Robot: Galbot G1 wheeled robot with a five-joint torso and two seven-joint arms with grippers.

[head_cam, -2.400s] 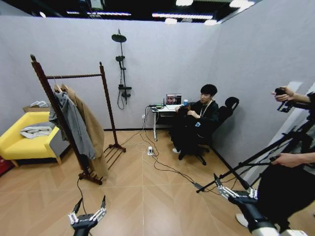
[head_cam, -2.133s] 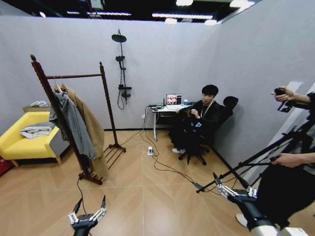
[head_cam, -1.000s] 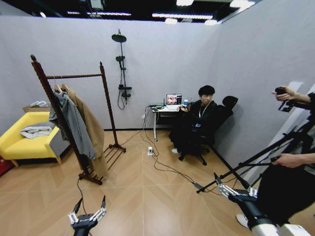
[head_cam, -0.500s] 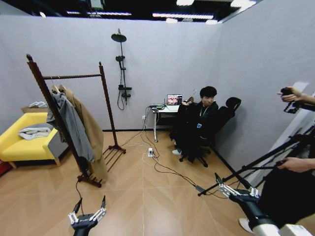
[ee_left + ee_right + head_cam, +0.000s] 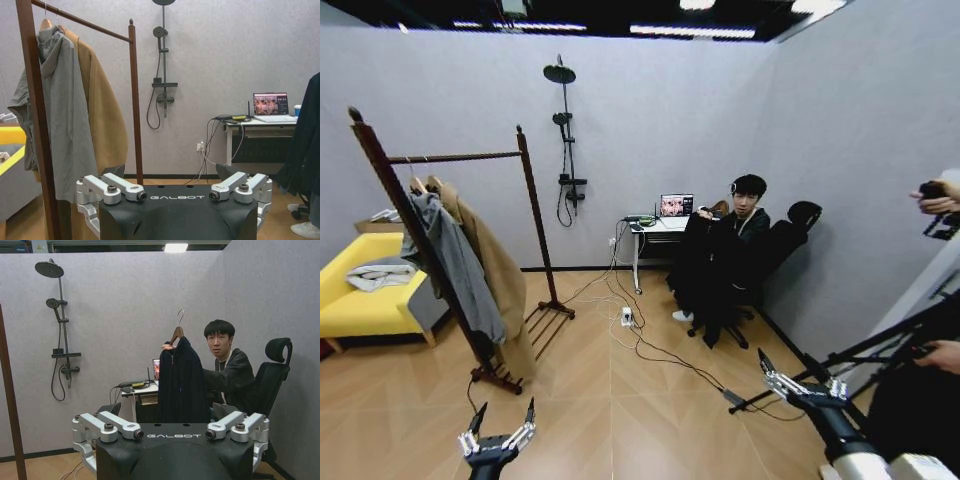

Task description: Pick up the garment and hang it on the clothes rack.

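Note:
The garment (image 5: 703,258), a long black coat on a brown wooden hanger (image 5: 177,333), hangs from the hand of a person seated by the far desk; it also shows as the garment (image 5: 180,381) and the garment (image 5: 305,135). The clothes rack (image 5: 457,156) stands at the left, holding a grey coat (image 5: 453,262) and a tan coat (image 5: 501,270). My left gripper (image 5: 502,422) and right gripper (image 5: 792,376) are open and empty, low in front of me and far from the garment. The left gripper (image 5: 171,183) faces the clothes rack (image 5: 31,105); the right gripper (image 5: 170,422) faces the garment.
A black shower stand (image 5: 565,140) stands at the back wall. A yellow sofa (image 5: 365,305) sits behind the rack. Cables (image 5: 655,352) and a power strip (image 5: 627,320) lie between me and the desk (image 5: 655,226). A tripod (image 5: 880,350) and a person stand at the right.
The whole head view has shifted, so the camera has moved. The seated person has lifted the black garment up by its hanger. Both grippers keep their open pose.

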